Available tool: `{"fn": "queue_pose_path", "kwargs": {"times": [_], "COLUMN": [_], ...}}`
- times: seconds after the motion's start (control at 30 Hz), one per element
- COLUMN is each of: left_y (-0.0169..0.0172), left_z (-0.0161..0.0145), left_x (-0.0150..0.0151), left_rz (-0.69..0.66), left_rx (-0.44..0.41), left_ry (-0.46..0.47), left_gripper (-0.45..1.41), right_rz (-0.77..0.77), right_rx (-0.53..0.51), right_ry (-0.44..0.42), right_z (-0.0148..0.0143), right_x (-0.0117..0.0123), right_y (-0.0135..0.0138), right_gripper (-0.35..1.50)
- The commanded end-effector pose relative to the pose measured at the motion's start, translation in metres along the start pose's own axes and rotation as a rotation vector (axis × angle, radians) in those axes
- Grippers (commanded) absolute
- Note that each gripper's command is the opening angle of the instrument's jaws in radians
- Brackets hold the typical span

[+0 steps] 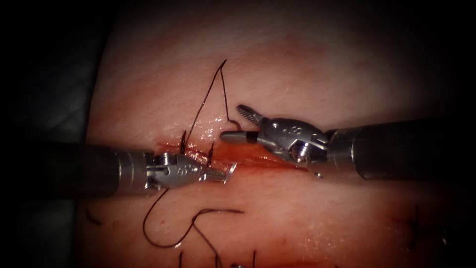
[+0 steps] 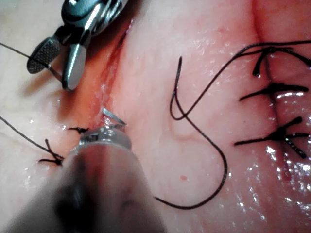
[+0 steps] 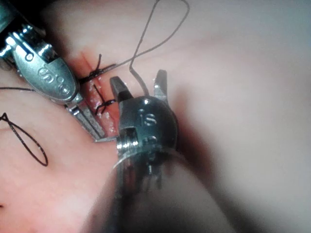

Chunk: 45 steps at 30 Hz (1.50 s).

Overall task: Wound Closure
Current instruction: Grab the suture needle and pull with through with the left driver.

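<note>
Steel needle [image 1: 229,172] sits pinched in your left tool [image 1: 218,173] at the cut's [image 1: 258,160] near edge, beside two stitches [image 1: 184,141] — your right tool [image 1: 233,124] gapes wide, empty, thread [image 1: 210,89] looping over bare tissue [image 1: 307,69].

Dark surface [image 1: 44,89] at the left edge

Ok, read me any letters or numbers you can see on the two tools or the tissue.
"S8", roughly, faint: engraved on the left tool, which is shut on the needle at the cut; whether the needle is in the tissue cannot be told.
"8S", roughly: engraved on the right tool, jaws open, holding nothing.
"IS": on the right tool's wrist, in the right wrist view.
Tissue and thread: no text.
</note>
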Motion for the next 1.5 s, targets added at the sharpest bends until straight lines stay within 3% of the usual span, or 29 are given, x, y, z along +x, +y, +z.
{"fn": "queue_pose_path", "kwargs": {"times": [0.03,0.1,0.13,0.17,0.2,0.3,0.43,0.73,1.03,1.17,1.2,1.3,1.37,1.5], "left_y": [0.0001,0.0001,0.0001,0.0001,0.0001,0.0001,0.0,-0.0001,-0.0006,-0.0011,-0.0013,-0.0017,-0.0017,-0.0008], "left_z": [0.0008,0.0008,0.0008,0.0007,0.0007,0.0007,0.0005,0.0003,0.0,-0.0003,-0.0004,-0.0007,-0.0008,-0.0009], "left_x": [0.0,0.0,0.0,0.0,0.0,0.0,-0.0001,-0.0002,0.0,0.0004,0.0006,0.001,0.0012,0.0014], "left_rz": [0.0,0.0,0.0,0.001,0.001,0.001,0.002,0.002,-0.007,0.013,0.026,0.103,0.169,0.262], "left_rx": [-0.001,-0.001,-0.001,-0.001,-0.001,-0.002,-0.004,-0.007,-0.013,0.012,0.025,0.047,0.046,0.003], "left_ry": [0.001,0.001,0.001,0.001,0.001,0.001,0.002,0.003,0.001,0.04,0.054,0.121,0.167,0.239], "left_gripper": [-0.3,-0.3,-0.3,-0.3,-0.3,-0.3,-0.3,-0.3,-0.28,-0.33,-0.35,-0.45,-0.45,-0.43], "right_rz": [0.0,-0.001,-0.001,-0.001,0.04,0.239,0.367,0.749,0.902,0.88,0.815,0.729,0.691,0.654], "right_rx": [0.007,0.009,0.01,0.014,0.018,0.03,0.024,0.24,0.471,0.494,0.485,0.437,0.434,0.436], "right_ry": [0.002,0.003,0.003,0.004,-0.002,-0.025,-0.051,-0.159,-0.275,-0.206,-0.163,-0.103,-0.079,-0.036], "right_z": [0.0009,0.001,0.001,0.0009,0.0008,0.0006,0.0005,0.0016,0.0012,0.0007,0.0005,0.0,-0.0003,-0.0009], "right_x": [-0.0003,-0.0004,-0.0004,-0.0004,-0.0004,-0.0004,-0.0004,-0.0008,-0.0036,-0.003,-0.0026,-0.0017,-0.001,-0.0002], "right_y": [-0.0006,-0.0007,-0.0007,-0.0006,-0.0006,-0.0005,-0.0005,-0.0005,-0.0037,-0.0032,-0.0026,-0.001,0.0006,0.0037], "right_gripper": [1.11,0.78,0.36,-0.31,-0.35,-0.35,-0.35,-0.35,-0.35,-0.35,-0.03,0.41,0.81,1.06]}}
